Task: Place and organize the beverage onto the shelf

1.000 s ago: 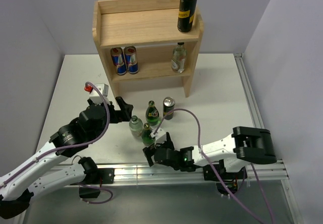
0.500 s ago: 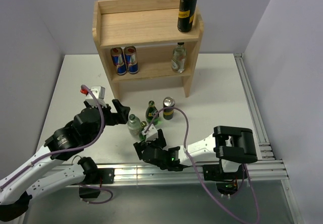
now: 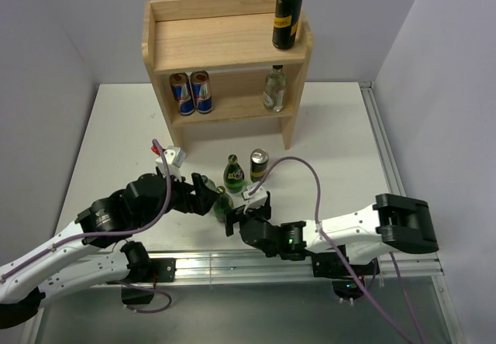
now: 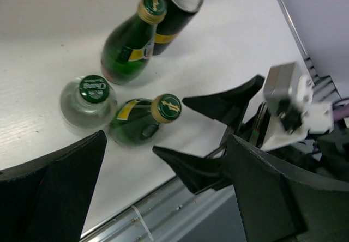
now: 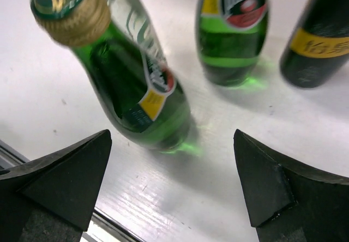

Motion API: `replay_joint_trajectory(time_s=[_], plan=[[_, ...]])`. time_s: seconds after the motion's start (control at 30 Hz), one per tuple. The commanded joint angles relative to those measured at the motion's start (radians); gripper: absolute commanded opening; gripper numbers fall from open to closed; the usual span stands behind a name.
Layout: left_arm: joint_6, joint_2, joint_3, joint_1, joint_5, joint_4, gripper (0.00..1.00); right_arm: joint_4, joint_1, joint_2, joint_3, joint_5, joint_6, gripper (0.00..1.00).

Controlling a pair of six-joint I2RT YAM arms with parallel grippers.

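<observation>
Four drinks stand on the table (image 3: 333, 142) with both grippers poised at the same cluster: a near green bottle (image 5: 147, 89), a far green bottle (image 5: 232, 29), a dark can (image 5: 319, 40) and a clear bottle (image 4: 87, 97). The right gripper (image 5: 173, 135), spread wide and holding nothing, has the near green bottle just ahead of its fingertips, roughly centred in the gap. The far green bottle and dark can stand beyond it.

The left gripper (image 4: 167, 135), also wide and empty, hangs above the group. The clear bottle and near green bottle lie under its opening, and the right gripper's fingers (image 4: 223, 103) show just past them.

The shelf (image 3: 225, 46) stands well beyond both grippers, already carrying a tall black can (image 3: 287, 17) on its top board. A pair of blue-and-silver cans (image 3: 191, 92) and a shelved clear bottle (image 3: 273, 88) sit on the lower tier.

The step in hand looks like the reach for the next bottle, with no grasp made. The next move likely calls for one gripper alone to advance around a bottle's body and close while the other holds off, since the grippers are near each other and the bottles are close-packed.
</observation>
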Motion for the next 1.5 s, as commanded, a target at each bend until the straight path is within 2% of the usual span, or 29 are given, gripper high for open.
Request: replay_joint_trajectory(time_s=[0.0, 0.2, 0.43, 0.6, 0.87, 1.27, 1.47], plan=[[-0.029, -0.012, 0.035, -0.033, 0.05, -0.004, 0.99, -0.057, 0.003, -0.095, -0.036, 0.081, 0.059, 1.0], [-0.065, 0.02, -0.065, -0.092, 0.038, 0.088, 0.99, -0.195, 0.023, -0.227, -0.054, 0.136, 0.108, 1.0], [-0.211, 0.116, -0.234, -0.164, -0.155, 0.252, 0.99, -0.316, 0.027, -0.42, -0.061, 0.205, 0.131, 1.0], [-0.23, 0.149, -0.363, -0.17, -0.246, 0.404, 0.99, -0.431, 0.027, -0.486, -0.053, 0.231, 0.158, 1.0], [-0.205, 0.287, -0.479, -0.172, -0.297, 0.73, 0.99, -0.471, 0.027, -0.514, -0.071, 0.251, 0.194, 1.0], [-0.176, 0.442, -0.545, -0.175, -0.393, 0.985, 0.99, -0.453, 0.024, -0.48, -0.085, 0.251, 0.211, 1.0], [-0.185, 0.592, -0.545, -0.176, -0.442, 1.088, 0.99, -0.456, 0.013, -0.465, -0.084, 0.242, 0.214, 1.0]])
